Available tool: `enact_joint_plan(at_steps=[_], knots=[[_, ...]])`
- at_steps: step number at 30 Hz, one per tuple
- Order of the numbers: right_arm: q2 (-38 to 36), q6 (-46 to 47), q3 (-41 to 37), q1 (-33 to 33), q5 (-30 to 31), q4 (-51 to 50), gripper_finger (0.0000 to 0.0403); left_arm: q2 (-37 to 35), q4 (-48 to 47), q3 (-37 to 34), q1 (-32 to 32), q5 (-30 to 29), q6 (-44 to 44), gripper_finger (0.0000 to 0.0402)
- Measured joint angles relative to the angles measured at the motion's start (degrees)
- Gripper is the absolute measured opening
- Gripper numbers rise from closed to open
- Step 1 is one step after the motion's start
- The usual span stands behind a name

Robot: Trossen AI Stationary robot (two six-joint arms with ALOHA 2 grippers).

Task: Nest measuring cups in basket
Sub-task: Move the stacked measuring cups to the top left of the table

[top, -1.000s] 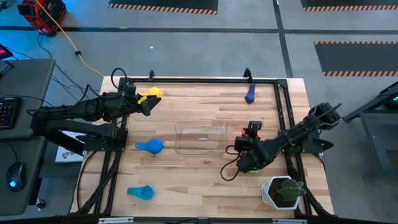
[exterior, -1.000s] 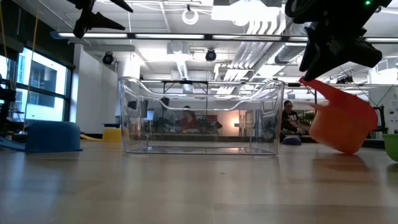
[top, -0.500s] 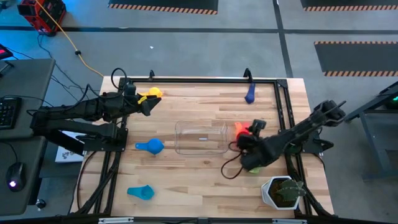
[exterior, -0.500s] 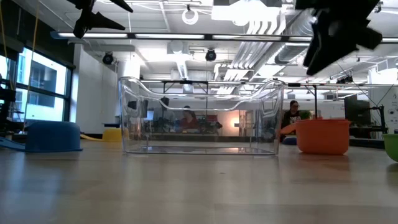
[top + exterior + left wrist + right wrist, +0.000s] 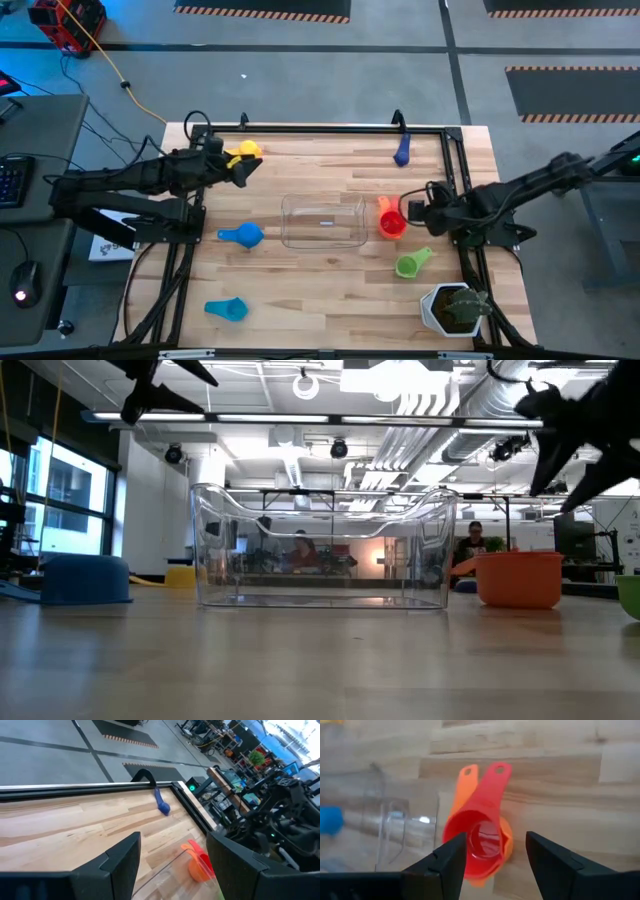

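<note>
Red measuring cup (image 5: 485, 837) nested in orange cup (image 5: 470, 795), set right of centre beside basket (image 5: 323, 220), likely staged for transfer | right gripper (image 5: 412, 212) open, empty | left gripper (image 5: 243, 170) at upper left, parted, seemingly empty

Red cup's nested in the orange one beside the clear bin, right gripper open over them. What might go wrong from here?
1. The red measuring cup sits inside the orange measuring cup, handles splayed apart; the open right gripper may catch only one and split the pair.
2. The stack rests close against the clear transparent plastic basket; lifting it could knock the wall and shift the basket.
3. The green measuring cup lies just beside the right arm, so a sweep could push it.
</note>
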Motion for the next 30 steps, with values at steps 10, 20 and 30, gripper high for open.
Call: enact_joint_plan(at_steps=[10, 20, 30], knots=[[3.08, -12.40, -5.94, -7.06, -9.27, 10.53, 0.0195, 3.91, 0.17, 0.00, 0.00, 0.02, 0.02, 0.0218], [14.96, -33.27, -1.74, -14.83, -16.61, 13.60, 0.0195, 4.94, 2.09, 0.00, -0.02, 0.27, 0.00, 0.0218], [20.71, -40.25, -0.71, -16.65, -17.13, 13.67, 0.0193, 1.06, 2.50, 1.52, -0.02, 5.55, 6.13, 0.0218]])
